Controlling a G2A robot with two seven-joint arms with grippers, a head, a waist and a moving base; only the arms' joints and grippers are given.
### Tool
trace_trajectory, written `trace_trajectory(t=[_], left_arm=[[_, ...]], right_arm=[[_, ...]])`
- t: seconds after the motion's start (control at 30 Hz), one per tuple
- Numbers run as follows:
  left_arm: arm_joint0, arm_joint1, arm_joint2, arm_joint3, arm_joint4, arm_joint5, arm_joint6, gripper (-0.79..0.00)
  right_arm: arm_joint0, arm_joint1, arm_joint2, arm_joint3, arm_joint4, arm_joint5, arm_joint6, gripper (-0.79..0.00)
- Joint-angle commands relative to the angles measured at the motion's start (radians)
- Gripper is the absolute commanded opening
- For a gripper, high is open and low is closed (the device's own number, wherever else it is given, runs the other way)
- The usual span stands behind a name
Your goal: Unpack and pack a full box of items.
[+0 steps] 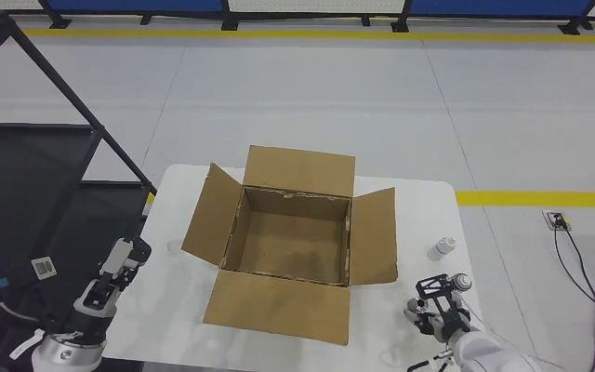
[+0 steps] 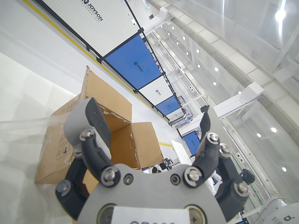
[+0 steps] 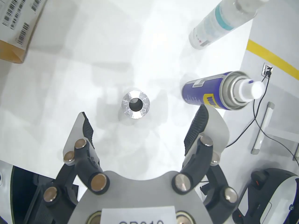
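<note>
We see the cardboard box point(image 1: 297, 172) at the middle of the white table point(image 1: 167, 307), all four flaps folded outward and its brown floor in plain sight; the left gripper point(image 2: 151, 124) hangs at the table's left edge, apart from the box, released and holding nothing; the right gripper point(image 3: 141, 127) sits above the near right corner, likewise spread and unladen, over a small silver cylinder point(image 3: 135, 104) standing upright; a blue spray can point(image 3: 210, 92) stands just beside one finger; a white bottle point(image 3: 222, 17) stands farther off, near the box's right flap.
</note>
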Motion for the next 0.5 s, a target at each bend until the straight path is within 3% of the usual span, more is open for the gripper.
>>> trace_trajectory(t=[0.0,0.23,0.3,0.37,0.43,0.47], left_arm=[[0.000,0.000,0.000,0.000,0.000,0.000,0.000,0.000],[0.000,0.000,0.000,0.000,0.000,0.000,0.000,0.000],[0.000,0.000,0.000,0.000,0.000,0.000,0.000,0.000],[0.000,0.000,0.000,0.000,0.000,0.000,0.000,0.000],[0.000,0.000,0.000,0.000,0.000,0.000,0.000,0.000],[0.000,0.000,0.000,0.000,0.000,0.000,0.000,0.000]], right_arm=[[0.024,0.000,0.001,0.041,0.040,-0.021,0.002,0.000],[0.108,0.002,0.010,0.167,0.124,-0.068,0.027,-0.028],[0.125,0.003,0.008,0.190,0.141,-0.083,0.028,-0.142],[0.137,0.005,0.008,0.206,0.154,-0.098,0.028,-0.403],[0.146,0.006,0.005,0.216,0.158,-0.104,0.034,-0.533],[0.150,0.006,0.003,0.220,0.160,-0.105,0.039,-0.686]])
